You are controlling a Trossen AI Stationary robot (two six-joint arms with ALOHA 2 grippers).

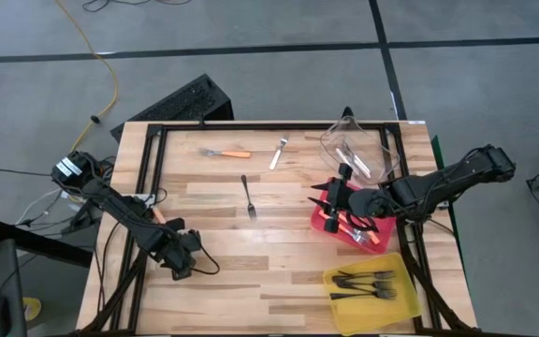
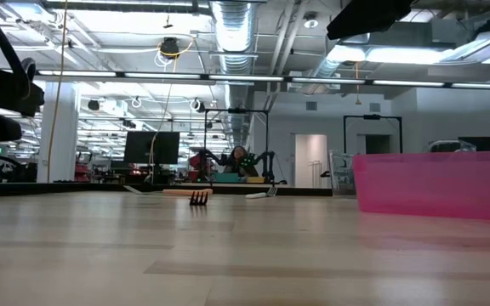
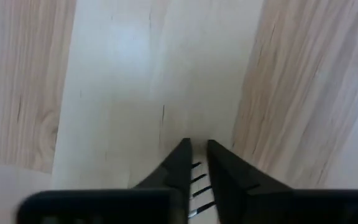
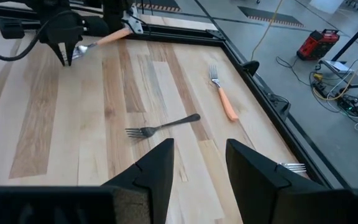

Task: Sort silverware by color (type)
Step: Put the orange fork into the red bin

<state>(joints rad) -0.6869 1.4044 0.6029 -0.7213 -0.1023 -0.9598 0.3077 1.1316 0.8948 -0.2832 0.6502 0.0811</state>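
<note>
Low over the table's left, left gripper [image 1: 183, 265] points down, fingers nearly together.

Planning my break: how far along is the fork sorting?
Bins are partly filled: black forks in the yellow bin, orange-handled ones in the red bin. In hand: left pincer shut on an orange-handled fork. Left on the table: a black fork, a silver fork, another orange fork. The right pincer waits open by the red bin.
</note>
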